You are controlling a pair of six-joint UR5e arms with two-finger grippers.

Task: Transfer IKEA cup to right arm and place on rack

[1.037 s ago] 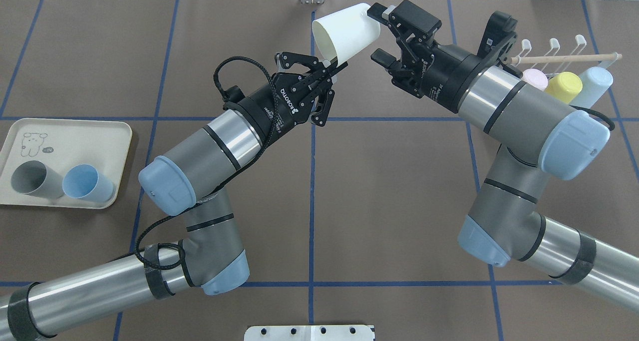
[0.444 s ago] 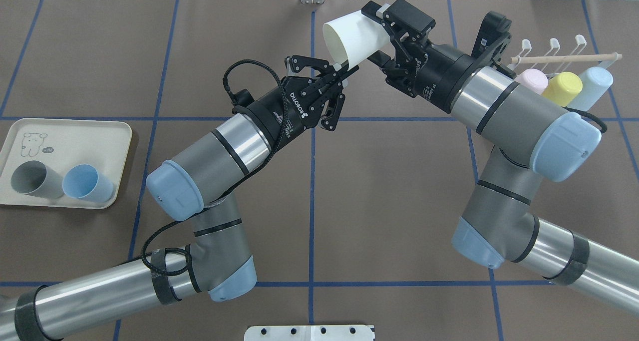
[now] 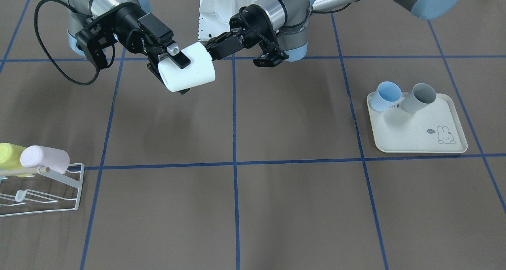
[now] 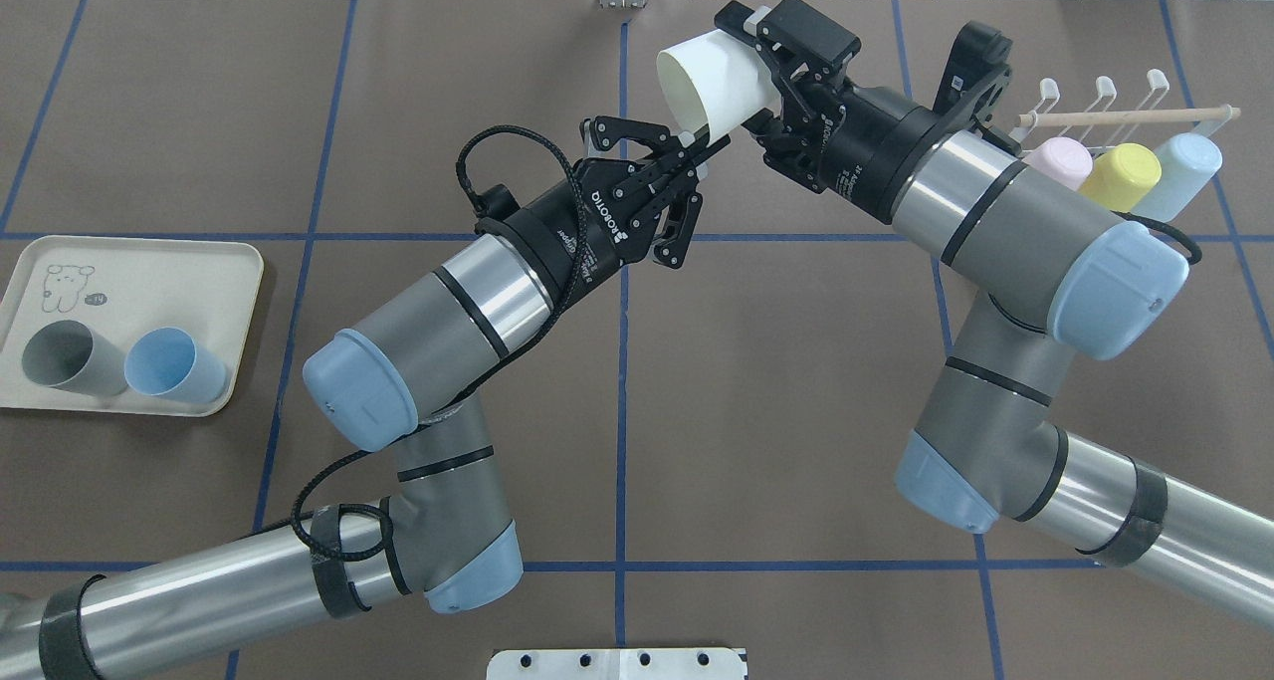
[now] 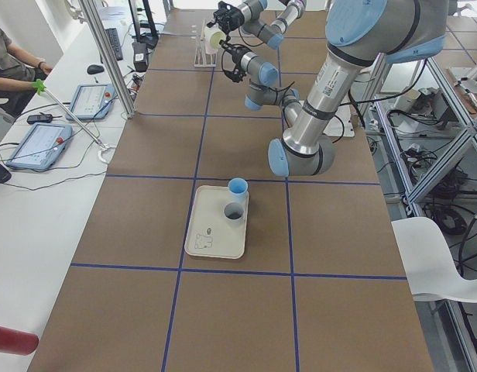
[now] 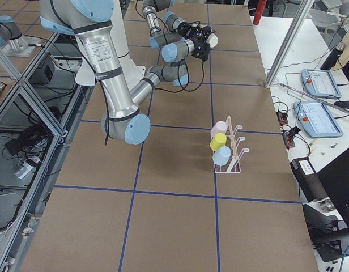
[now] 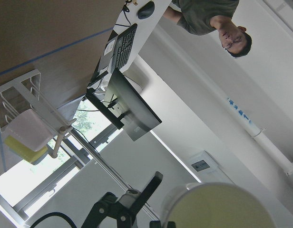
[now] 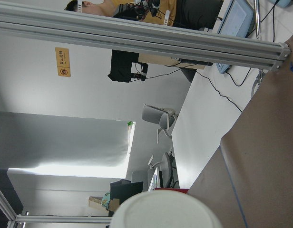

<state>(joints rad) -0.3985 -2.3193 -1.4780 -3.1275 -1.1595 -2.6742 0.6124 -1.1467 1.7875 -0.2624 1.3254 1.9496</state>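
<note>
Now smooth white cup [image 4: 715,81] tapers betw. both hands, seemingly gripped.

two arms, left arm [image 4: 438,312] and right arm [image 4: 1005,217], silver tube links, grey joint housings, pale blue round caps. black bands ring the tubes. black two-finger grippers, left gripper [image 4: 687,152] and right gripper [image 4: 771,73], white "robotiq" lettering. braided black cable loops along the left arm.

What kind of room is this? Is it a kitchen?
Probably a robot lab, not a kitchen: two robot arms work over a gridded table, with aluminium framing and touchscreen consoles on a desk alongside.
</note>
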